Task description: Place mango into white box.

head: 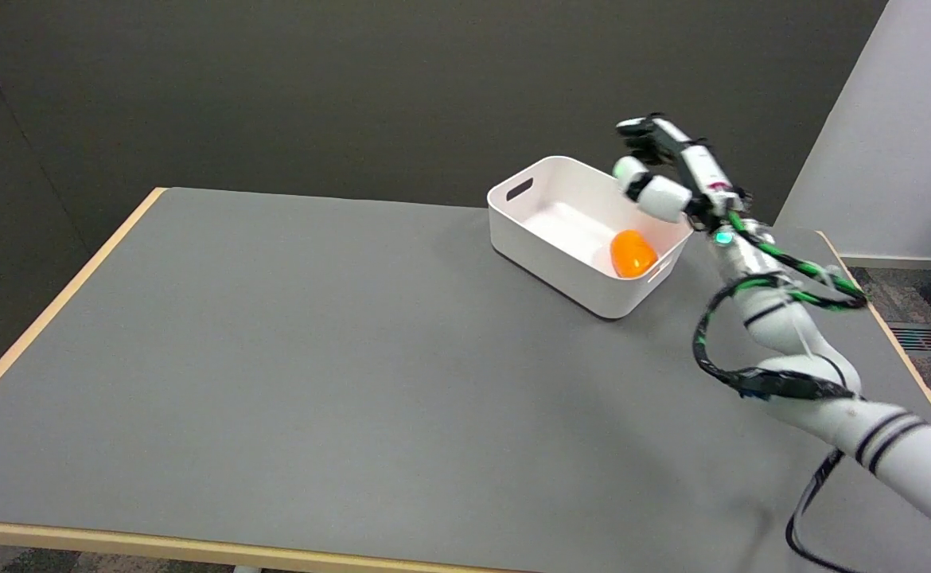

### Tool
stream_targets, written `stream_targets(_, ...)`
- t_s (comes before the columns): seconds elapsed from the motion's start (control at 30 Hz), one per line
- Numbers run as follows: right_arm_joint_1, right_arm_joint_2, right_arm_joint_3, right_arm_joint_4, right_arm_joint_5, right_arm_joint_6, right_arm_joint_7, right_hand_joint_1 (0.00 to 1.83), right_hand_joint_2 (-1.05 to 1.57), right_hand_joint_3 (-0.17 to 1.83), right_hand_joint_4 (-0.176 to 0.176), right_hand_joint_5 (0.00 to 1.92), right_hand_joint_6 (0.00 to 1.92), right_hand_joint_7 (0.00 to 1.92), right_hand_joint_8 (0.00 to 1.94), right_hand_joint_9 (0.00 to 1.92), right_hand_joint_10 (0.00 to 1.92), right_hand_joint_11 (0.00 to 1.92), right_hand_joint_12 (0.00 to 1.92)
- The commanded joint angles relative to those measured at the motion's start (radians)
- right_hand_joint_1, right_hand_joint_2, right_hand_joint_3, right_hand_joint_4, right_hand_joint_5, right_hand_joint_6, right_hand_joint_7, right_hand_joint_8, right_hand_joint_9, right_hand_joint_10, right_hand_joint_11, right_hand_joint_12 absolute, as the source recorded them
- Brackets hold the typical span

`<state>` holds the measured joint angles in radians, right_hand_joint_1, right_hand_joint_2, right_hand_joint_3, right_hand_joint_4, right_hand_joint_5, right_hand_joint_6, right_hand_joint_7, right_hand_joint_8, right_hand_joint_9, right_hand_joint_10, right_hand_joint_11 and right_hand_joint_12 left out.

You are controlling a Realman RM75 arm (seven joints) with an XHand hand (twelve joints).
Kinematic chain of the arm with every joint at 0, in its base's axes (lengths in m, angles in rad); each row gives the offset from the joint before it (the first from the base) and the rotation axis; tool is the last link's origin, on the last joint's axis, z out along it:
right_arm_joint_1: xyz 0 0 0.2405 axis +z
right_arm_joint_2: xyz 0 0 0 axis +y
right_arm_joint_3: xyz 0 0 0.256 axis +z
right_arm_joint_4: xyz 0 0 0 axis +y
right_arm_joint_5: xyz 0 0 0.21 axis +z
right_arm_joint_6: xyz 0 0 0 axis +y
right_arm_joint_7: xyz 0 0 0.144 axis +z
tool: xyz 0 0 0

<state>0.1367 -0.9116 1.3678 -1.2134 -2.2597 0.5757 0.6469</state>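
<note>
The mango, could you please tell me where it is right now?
In the head view, the mango lies inside the white box, in its right-hand corner, at the table's far right, below the raised right hand.

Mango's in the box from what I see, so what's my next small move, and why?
Probably lift the right hand up and back toward the table's near side. The mango already lies inside the white box, and the hand hangs above its far rim holding nothing.

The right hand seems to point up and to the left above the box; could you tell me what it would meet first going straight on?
Probably nothing: the right hand points over the white box, toward the dark wall; depth is unclear.
</note>
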Motion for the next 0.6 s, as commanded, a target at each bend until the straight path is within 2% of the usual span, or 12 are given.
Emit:
stream_targets(0.03,-0.549,-0.275,0.564,-0.368,0.285,-0.048,0.111,0.36,0.72,1.03,0.099,0.28,0.63,0.35,0.46,0.31,0.69,0.13,1.08)
stream_targets(0.23,-0.642,-0.344,0.547,-0.356,0.299,0.041,0.119,0.31,0.70,1.04,0.126,0.28,0.61,0.34,0.44,0.30,0.68,0.13,1.08)
stream_targets(0.3,-0.659,-0.358,0.525,-0.347,0.293,0.082,0.120,0.32,0.73,0.98,0.131,0.29,0.60,0.35,0.43,0.30,0.67,0.13,1.10)
stream_targets(0.37,-0.670,-0.363,0.501,-0.339,0.291,0.113,0.120,0.33,0.75,0.93,0.132,0.29,0.60,0.35,0.41,0.30,0.67,0.12,1.12)
stream_targets(0.6,-0.688,-0.363,0.449,-0.335,0.282,0.156,0.120,0.33,0.75,0.93,0.135,0.29,0.61,0.36,0.42,0.31,0.68,0.13,1.13)
